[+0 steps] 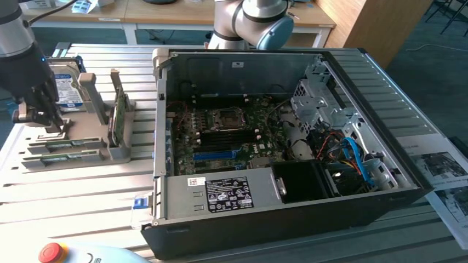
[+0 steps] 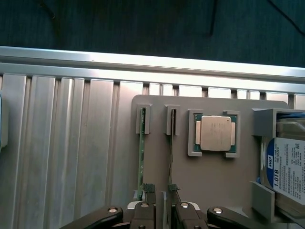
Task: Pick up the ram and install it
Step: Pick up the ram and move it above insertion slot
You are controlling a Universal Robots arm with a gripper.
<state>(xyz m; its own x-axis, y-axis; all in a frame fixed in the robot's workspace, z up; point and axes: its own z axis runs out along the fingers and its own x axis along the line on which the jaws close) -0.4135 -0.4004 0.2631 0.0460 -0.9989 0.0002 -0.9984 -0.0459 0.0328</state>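
On the ribbed metal counter point(image 1: 80, 192), wooden desks point(image 1: 95, 12) behind, the tool point(image 2: 160, 189) hangs partly open, gripping nothing, low over the grey holder point(image 2: 209, 179) by the counter's edge at the exterior view's left, the ram point(image 2: 141, 152) slotted edgewise just beside its fingertips.

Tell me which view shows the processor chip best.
The wrist view: the processor faces the camera, whole and unobstructed in its grey holder. The exterior view shows it mostly hidden by the gripper.
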